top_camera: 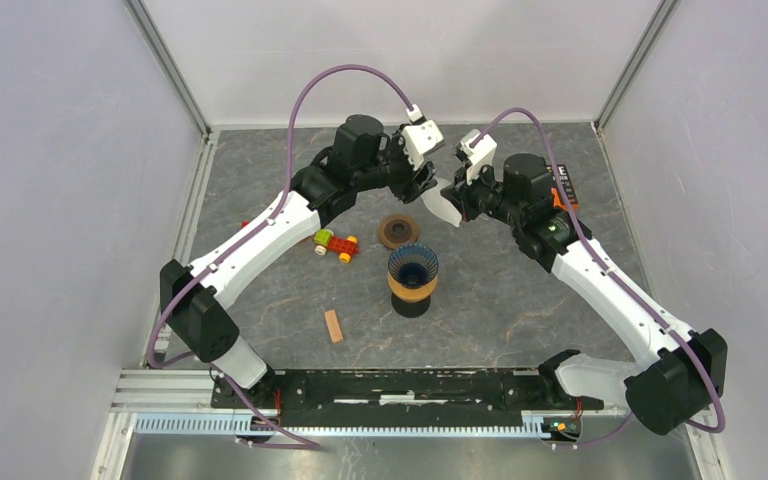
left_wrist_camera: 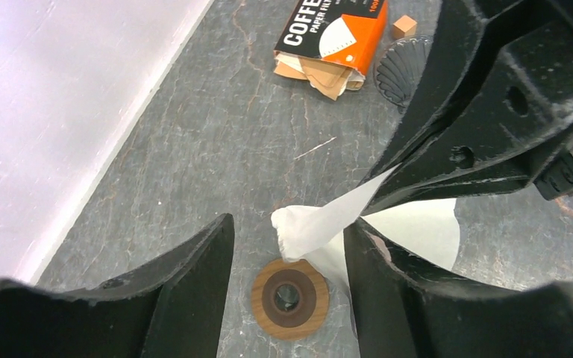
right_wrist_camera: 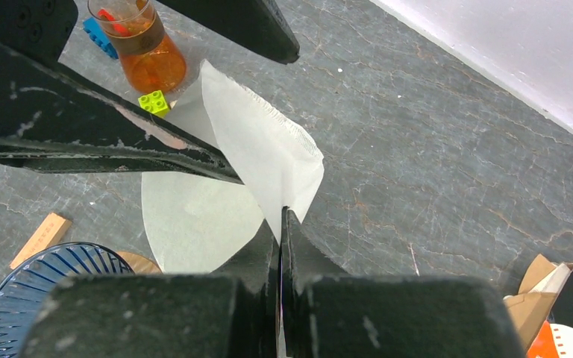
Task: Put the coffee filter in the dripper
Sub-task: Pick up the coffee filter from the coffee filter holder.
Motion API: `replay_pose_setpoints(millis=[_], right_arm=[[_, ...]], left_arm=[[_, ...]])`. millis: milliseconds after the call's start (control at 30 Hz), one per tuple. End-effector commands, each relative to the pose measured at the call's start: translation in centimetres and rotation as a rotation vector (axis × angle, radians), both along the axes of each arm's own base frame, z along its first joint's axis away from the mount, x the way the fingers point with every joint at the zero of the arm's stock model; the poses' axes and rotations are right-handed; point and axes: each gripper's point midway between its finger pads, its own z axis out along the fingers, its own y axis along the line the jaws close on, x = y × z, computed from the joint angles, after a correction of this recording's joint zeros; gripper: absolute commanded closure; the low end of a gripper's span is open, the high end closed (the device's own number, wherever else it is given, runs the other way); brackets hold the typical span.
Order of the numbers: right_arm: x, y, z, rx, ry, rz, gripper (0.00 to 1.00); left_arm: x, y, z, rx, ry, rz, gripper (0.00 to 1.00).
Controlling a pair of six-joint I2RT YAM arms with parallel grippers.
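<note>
Right gripper (right_wrist_camera: 281,218) is fully closed, its two black fingers pressed together on one edge of the white paper coffee filter (right_wrist_camera: 268,156). The filter hangs from this grip in the air, clear of the grey stone-pattern table (top_camera: 520,300), with its two layers spread apart into a fan.

Left gripper (left_wrist_camera: 289,224) faces the right gripper from the opposite side. Its jaws stand partly open and clamp nothing. The crumpled corner of the filter lies in the gap between its fingers (left_wrist_camera: 194,291). In the left wrist view, one finger appears to stand between the two paper layers; contact with the paper cannot be confirmed.

Both grippers meet over the far half of the table. The blue ribbed glass dripper (top_camera: 413,265) stands upright on an amber body nearer the arm bases, well apart from the filter. The filter is not in the dripper.

Other items on the table:
- A round wooden disc with a dark centre (top_camera: 398,232) lies between the grippers and the dripper, just beside the dripper.
- A small toy of green, red and yellow bricks (top_camera: 336,244) lies left of the disc.
- A small rectangular wooden block (top_camera: 333,325) lies near the left arm's base.
- An orange and black cardboard filter box (left_wrist_camera: 336,30) lies opened at the far right, with a dark ribbed shell-shaped piece (left_wrist_camera: 403,67) just beside it.
</note>
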Motion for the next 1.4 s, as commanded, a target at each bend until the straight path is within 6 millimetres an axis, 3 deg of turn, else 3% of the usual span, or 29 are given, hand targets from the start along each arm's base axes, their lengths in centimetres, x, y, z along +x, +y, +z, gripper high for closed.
replay_pose_setpoints(millis=[0,133,300,567,767,967,1367], right_arm=[[0.4,-0.1,2.2,0.036,-0.063,-0.015,1.0],[0.5,-0.4,2.2,0.029,-0.065,-0.03,1.0],[0.6,-0.4,2.3,0.031,-0.064,-0.035,1.0],[0.8,-0.5,2.1,0.02,-0.059,-0.041,1.0],[0.7,-0.3,2.3,0.028,-0.06,-0.034,1.0],[0.7,-0.2,2.2,0.025,-0.058,-0.025,1.0],[0.6,-0.3,2.3,0.026,-0.061,-0.026,1.0]], left_arm=[[0.9,0.8,2.7,-0.051,-0.061,0.069,0.35],[0.9,1.1,3.1,-0.063,-0.034,0.097,0.35],[1.0,1.0,2.7,-0.053,0.037,0.132,0.5],[0.7,0.3,3.6,-0.067,0.032,0.109,0.6],[0.7,0.2,3.3,-0.05,0.02,0.099,0.61],[0.5,-0.2,3.0,-0.033,0.009,0.055,0.56],[0.3,-0.2,1.9,-0.008,0.035,0.048,0.71]])
